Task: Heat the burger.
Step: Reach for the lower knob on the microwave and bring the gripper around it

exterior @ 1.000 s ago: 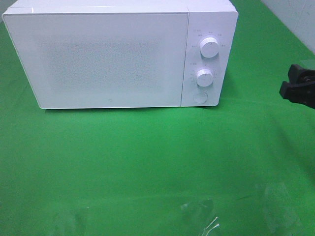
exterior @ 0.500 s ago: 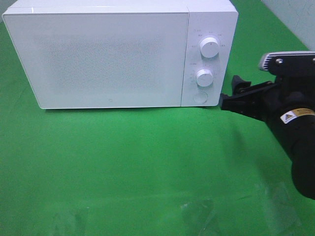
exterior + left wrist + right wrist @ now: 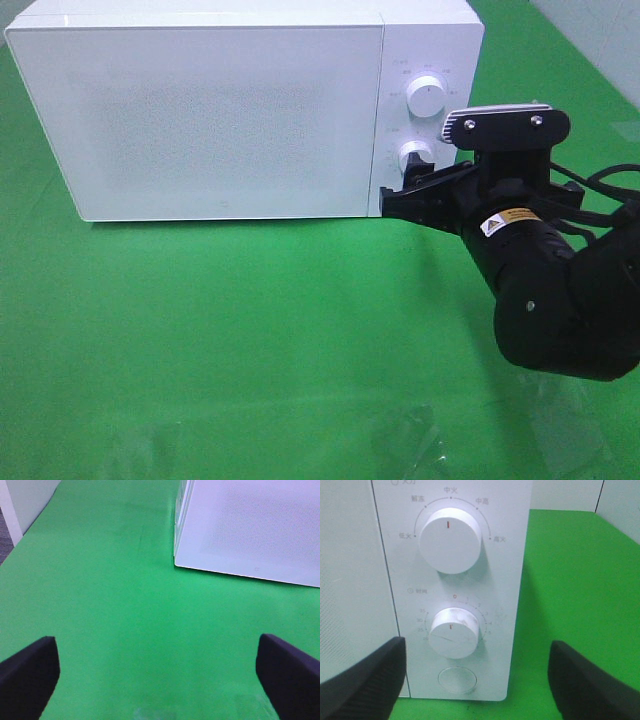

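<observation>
The burger is out of view in every frame. A white microwave (image 3: 200, 110) stands at the back of the green table with its door shut. My right gripper (image 3: 405, 192) hangs open just in front of the microwave's control panel, level with the lower knob (image 3: 413, 155). In the right wrist view the gripper (image 3: 477, 685) has its fingers (image 3: 365, 685) spread wide on either side of the lower knob (image 3: 454, 632) and the round button (image 3: 457, 680), touching neither. My left gripper (image 3: 159, 680) is open over bare green cloth, near the microwave's left corner (image 3: 180, 562).
The upper knob (image 3: 450, 540) points straight up. Green cloth (image 3: 250, 340) covers the table in front of the microwave. A pale wall (image 3: 600, 40) borders the table at the far right. The left arm does not show in the exterior view.
My right arm has swung in from the right edge of the table leftward to the microwave's control panel. The microwave and the left gripper have not moved.
</observation>
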Robot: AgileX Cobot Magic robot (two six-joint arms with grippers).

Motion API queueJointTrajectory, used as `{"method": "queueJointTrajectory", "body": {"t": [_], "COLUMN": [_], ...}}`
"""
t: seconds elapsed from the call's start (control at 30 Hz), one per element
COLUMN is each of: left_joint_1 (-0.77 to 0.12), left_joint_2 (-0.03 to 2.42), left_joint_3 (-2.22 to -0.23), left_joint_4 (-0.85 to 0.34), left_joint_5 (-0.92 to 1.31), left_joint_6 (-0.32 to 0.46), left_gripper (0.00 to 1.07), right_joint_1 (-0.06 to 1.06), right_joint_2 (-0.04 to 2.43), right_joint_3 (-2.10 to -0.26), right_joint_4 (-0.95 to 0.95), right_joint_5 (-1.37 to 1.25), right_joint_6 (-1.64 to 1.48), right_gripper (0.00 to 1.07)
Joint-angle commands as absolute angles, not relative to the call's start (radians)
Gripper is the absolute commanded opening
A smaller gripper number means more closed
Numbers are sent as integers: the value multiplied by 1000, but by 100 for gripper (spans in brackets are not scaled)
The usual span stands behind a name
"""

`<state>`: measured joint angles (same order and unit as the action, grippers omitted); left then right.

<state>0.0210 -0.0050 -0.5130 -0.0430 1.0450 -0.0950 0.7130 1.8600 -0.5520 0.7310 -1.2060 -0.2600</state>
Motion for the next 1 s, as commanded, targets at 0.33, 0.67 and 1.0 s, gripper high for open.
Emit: {"method": "queueJointTrajectory", "body": {"t": [0.33, 0.67, 1.0], "left_joint_1": [23, 23, 23], "left_joint_2": [-30, -30, -25], "left_joint_3": [-509, -509, -509], "left_joint_4": [-45, -45, -45], "left_joint_5": [1041, 1041, 1041], "left_joint_6": [-96, -96, -96], "left_gripper": [101, 101, 101], "right_joint_1": [697, 649, 637], "right_joint_2": [1967, 2034, 2087], "right_joint_3": [-676, -752, -818], "right_joint_4": [711, 657, 639], "right_joint_5": [-1307, -1267, -1233], "right_joint_6": [-268, -251, -230], "right_gripper": [74, 74, 74]}}
